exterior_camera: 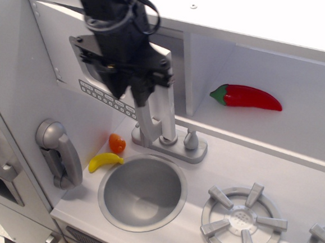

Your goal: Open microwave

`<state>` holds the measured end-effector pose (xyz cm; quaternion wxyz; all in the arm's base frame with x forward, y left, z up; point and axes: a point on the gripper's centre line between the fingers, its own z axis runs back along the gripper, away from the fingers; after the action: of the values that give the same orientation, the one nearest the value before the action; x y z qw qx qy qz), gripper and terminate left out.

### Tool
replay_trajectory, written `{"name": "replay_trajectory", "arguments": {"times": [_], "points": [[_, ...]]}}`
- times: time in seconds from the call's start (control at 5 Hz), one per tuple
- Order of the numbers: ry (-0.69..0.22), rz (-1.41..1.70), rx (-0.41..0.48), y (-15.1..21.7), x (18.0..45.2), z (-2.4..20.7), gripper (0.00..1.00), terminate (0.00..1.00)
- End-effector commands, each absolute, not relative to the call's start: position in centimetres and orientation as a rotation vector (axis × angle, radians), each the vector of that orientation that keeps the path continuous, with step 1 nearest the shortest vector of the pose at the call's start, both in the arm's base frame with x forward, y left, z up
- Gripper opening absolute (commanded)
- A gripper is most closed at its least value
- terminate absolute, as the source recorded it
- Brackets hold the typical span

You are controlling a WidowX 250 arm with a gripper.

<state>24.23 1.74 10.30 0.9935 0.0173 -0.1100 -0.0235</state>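
Observation:
The microwave is the grey-white box at the upper left. Its door stands partly swung out towards the left, with a gap between its right edge and the cabinet wall. A row of small buttons shows low on the door. The window is mostly hidden behind my black gripper. The gripper comes down from above and is shut on the long vertical silver handle, whose lower end shows below the fingers.
A red chili pepper lies on the shelf to the right. The faucet, round sink, a banana and an orange toy sit below the door. A grey wall phone is at left, a burner at front right.

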Motion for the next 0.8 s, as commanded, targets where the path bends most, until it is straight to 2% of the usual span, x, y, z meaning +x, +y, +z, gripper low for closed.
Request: {"name": "replay_trajectory", "arguments": {"times": [0.0, 0.2, 0.6], "points": [[-0.087, -0.070, 0.082, 1.6, 21.1, 11.9, 1.00, 0.00], [-0.049, -0.085, 0.024, -1.8, 21.1, 12.0, 1.00, 0.00], [-0.059, -0.098, -0.063, -7.6, 24.5, 12.6, 1.00, 0.00]]}}
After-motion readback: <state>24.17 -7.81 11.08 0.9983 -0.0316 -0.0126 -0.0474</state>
